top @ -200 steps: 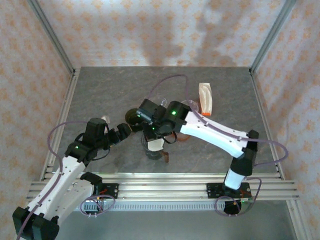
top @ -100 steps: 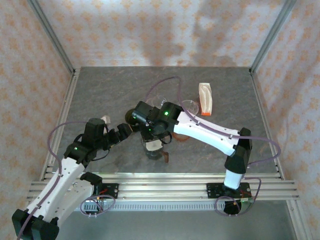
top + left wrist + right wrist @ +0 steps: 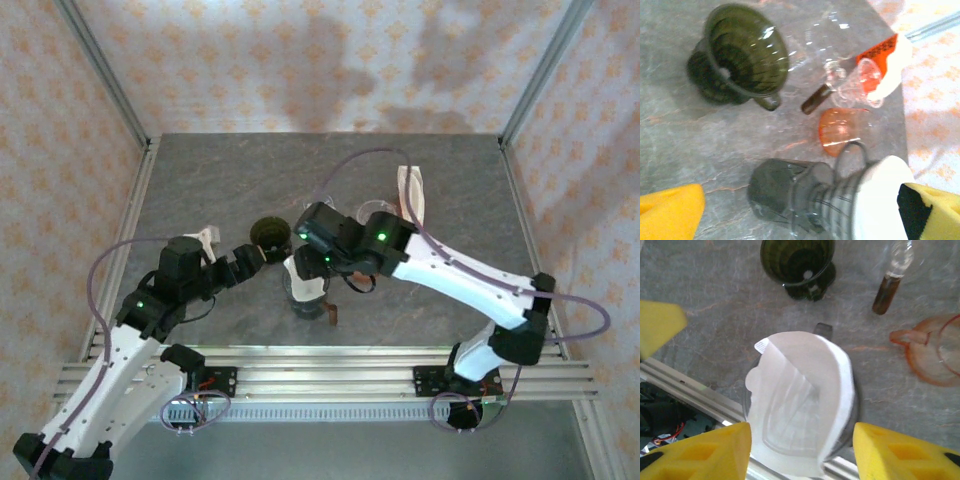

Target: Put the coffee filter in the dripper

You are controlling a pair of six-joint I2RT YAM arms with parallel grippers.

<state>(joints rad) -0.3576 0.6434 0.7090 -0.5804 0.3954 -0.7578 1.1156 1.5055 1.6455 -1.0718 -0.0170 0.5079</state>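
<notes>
Filter (image 3: 800,420) looks seated in grey dripper (image 3: 785,192), green dripper (image 3: 797,260) at 12 o'clock empty; right gripper (image 3: 800,432) half open and left gripper (image 3: 800,200) wide open, holding nothing, only pull-back remains

the coffee filter (image 3: 805,405) sits in the dripper (image 3: 305,300), between the fingers of my right gripper (image 3: 800,450). another dripper (image 3: 270,233) stands behind it, a bit to the left. a third dripper (image 3: 932,355) is on its right, with a fourth (image 3: 855,82) just behind that one. a pack (image 3: 412,195) lies further back on the table (image 3: 200,180). my left gripper (image 3: 800,210) is near, on the left.
</notes>
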